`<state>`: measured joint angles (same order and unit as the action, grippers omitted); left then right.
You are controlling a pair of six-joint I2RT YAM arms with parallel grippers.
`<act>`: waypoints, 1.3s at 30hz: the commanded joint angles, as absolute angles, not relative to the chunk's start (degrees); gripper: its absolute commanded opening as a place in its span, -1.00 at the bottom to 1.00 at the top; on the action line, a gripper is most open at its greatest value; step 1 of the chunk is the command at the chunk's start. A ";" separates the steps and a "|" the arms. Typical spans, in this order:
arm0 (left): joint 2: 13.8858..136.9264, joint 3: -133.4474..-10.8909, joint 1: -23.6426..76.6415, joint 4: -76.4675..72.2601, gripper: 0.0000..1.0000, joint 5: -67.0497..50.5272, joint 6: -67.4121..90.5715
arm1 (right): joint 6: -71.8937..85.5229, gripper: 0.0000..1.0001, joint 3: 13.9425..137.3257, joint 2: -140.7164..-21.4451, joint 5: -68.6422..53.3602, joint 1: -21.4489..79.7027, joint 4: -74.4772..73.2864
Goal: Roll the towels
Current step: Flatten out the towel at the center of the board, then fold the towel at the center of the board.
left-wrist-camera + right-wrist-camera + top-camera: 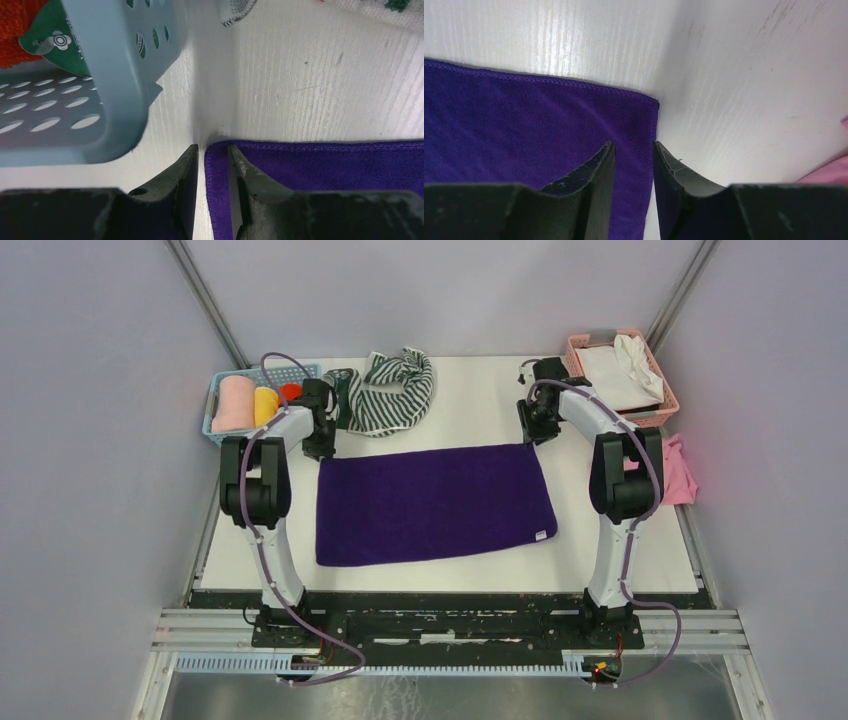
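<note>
The deep-purple towel (432, 502) lies flat and spread out on the white table. My left gripper (320, 445) is down at its far left corner. In the left wrist view the left gripper (212, 150) is open by a narrow gap, with the towel's corner (320, 165) lying flat between the jaws. My right gripper (530, 432) is at the far right corner. In the right wrist view the right gripper (633, 146) is open and straddles the towel's right edge (524, 125). The green-and-white striped towel (392, 390) lies crumpled behind the purple one.
A blue basket (213, 400) with pink, yellow and red rolls stands at the far left, close to my left gripper; its wall shows in the left wrist view (120, 75). A pink basket (665, 405) with white cloth stands at the far right. A pink cloth (682, 475) lies beside the right arm.
</note>
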<state>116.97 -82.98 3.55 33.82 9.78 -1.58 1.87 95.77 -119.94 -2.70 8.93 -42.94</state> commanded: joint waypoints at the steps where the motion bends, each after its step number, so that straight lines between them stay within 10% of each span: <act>1: 123.17 -81.28 1.74 35.78 -0.32 4.57 -2.81 | -0.32 -0.17 96.79 -119.79 -4.61 8.15 -40.72; 27: 123.79 -81.99 0.62 36.48 -0.37 2.46 -2.86 | -4.27 -0.23 105.05 -131.58 -4.46 6.76 -47.66; 39: 124.38 -82.39 0.57 36.74 -0.71 2.32 -2.55 | -4.85 -0.75 104.56 -131.91 -0.77 6.22 -49.06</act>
